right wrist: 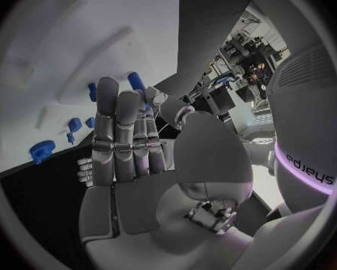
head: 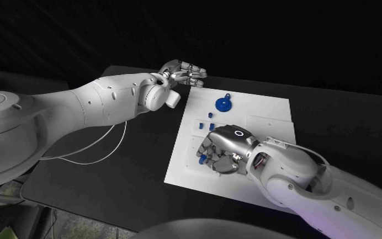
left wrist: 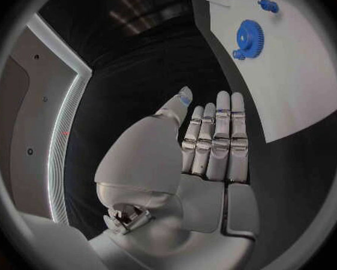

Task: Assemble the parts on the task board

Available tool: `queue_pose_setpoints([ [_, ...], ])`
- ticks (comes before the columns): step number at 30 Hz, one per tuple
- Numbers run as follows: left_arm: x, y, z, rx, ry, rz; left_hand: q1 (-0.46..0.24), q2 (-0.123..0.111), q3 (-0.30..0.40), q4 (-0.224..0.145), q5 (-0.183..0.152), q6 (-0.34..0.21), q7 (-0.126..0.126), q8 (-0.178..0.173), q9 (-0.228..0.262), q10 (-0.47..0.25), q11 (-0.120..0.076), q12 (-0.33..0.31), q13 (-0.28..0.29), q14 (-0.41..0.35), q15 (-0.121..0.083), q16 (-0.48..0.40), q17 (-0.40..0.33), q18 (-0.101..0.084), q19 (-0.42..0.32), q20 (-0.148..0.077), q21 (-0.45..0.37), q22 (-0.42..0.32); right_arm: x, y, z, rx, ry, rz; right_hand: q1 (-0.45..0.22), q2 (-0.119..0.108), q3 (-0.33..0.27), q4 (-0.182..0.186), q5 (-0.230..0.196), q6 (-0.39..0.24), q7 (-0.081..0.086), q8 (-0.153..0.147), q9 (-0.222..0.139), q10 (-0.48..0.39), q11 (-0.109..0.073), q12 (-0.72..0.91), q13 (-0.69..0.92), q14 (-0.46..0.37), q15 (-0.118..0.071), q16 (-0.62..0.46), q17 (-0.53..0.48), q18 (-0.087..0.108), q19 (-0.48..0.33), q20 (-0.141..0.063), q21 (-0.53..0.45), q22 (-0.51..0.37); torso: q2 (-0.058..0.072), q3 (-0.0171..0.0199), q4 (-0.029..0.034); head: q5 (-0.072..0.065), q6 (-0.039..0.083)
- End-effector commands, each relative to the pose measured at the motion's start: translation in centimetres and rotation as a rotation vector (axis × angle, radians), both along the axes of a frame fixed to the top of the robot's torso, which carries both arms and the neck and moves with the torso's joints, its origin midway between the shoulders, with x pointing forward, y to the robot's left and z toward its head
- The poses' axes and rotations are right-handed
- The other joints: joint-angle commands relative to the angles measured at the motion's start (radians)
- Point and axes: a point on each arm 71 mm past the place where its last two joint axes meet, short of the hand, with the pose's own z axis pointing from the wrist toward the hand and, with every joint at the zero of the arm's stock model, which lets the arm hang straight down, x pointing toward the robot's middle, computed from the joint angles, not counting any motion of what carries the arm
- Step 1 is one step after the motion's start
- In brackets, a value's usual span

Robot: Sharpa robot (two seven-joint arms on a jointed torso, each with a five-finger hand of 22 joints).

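Right hand [head: 227,149] lay nearest, low on the white board [head: 266,112] toward six o'clock, fingers curled down over small blue pieces [head: 203,159]; could not tell whether it held one. Blue gear [head: 223,104] sat flat toward twelve o'clock on the board, with small blue pegs [head: 202,124] between it and the right hand. Left hand [head: 182,74] hung off the board's far corner near eleven o'clock, over the black table [head: 127,173], fingers straight and side by side, holding nothing
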Motion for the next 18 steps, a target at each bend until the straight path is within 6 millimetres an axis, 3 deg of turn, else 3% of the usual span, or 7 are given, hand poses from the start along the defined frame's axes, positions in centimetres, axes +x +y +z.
queue_pose_setpoints([
  [1,-0.07,-0.23,0.01,-0.008,-0.007,-0.018,0.002,0.009,-0.006,-0.001,-0.002,-0.004,0.005,-0.002,0.000,-0.003,0.000,0.002,0.001,-0.007,0.000,-0.006,0.001,0.005,-0.002,0.004,0.003,-0.001,-0.11,0.00,-0.08,-0.016,-0.010,0.007,0.000,0.009,0.002,-0.005,-0.005,0.009,0.001,0.004,0.006,-0.002,0.000,-0.003,-0.001,0.004,-0.001,-0.007,0.002,0.013,0.027,-0.007,-0.007,0.001,0.000,0.0001,-0.0003,-0.001,-0.002],
  [18,-0.07,-0.19,-0.01,-0.007,-0.005,-0.019,0.001,0.010,-0.007,0.000,-0.002,-0.004,0.005,-0.002,0.000,-0.004,0.000,0.002,0.001,-0.008,0.001,-0.006,0.001,0.004,-0.002,0.005,0.007,-0.012,0.07,-0.24,-0.13,-0.026,-0.031,-0.015,0.000,0.009,0.005,-0.006,-0.009,0.010,0.001,0.004,0.006,-0.001,0.000,-0.003,0.000,0.004,-0.001,-0.007,0.003,0.013,0.027,-0.007,-0.009,0.005,0.001,0.0004,0.0003,-0.003,0.001],
])
